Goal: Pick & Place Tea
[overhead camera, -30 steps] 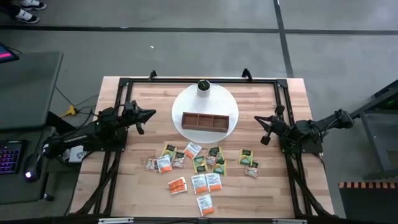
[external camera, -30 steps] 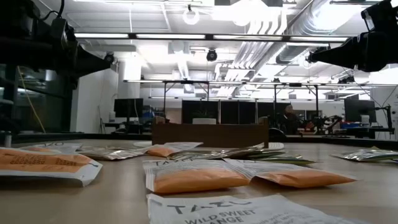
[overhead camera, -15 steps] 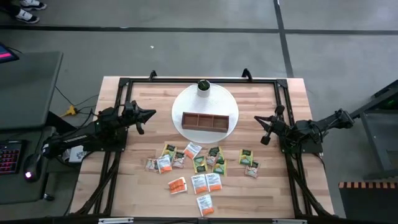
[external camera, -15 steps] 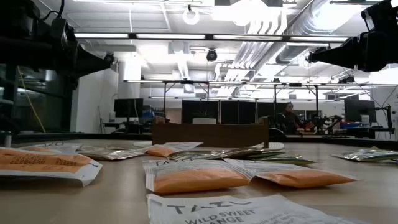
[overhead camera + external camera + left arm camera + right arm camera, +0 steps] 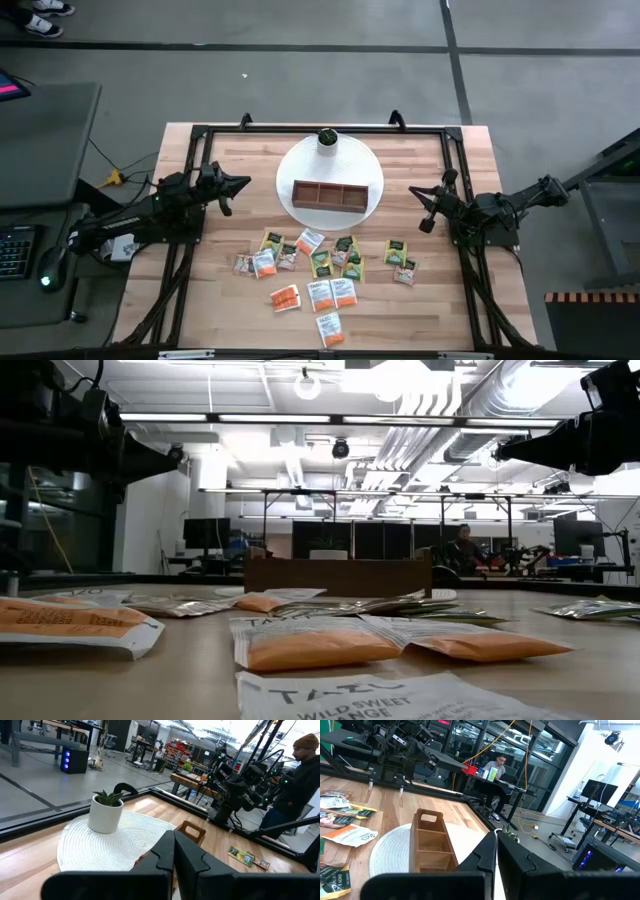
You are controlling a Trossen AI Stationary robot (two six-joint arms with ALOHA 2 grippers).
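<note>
Several tea sachets [image 5: 322, 264], green, orange and white, lie flat and scattered on the near half of the wooden table; the low view shows an orange one [image 5: 312, 644] close up. My left gripper [image 5: 245, 182] hovers shut above the table's left side, pointing at the wooden tray [image 5: 328, 196]. Its fingertips [image 5: 174, 838] meet in the left wrist view. My right gripper [image 5: 413, 190] hovers shut on the right side, also facing the tray, its fingertips [image 5: 496, 837] together. Both grippers are well above and behind the sachets.
The brown three-compartment tray [image 5: 431, 845] stands on a round white mat [image 5: 362, 168] at the table's far middle. A small white pot with a green plant [image 5: 105, 811] sits at the mat's far edge. A black frame [image 5: 300, 128] borders the table. A person [image 5: 300, 785] stands beyond the table.
</note>
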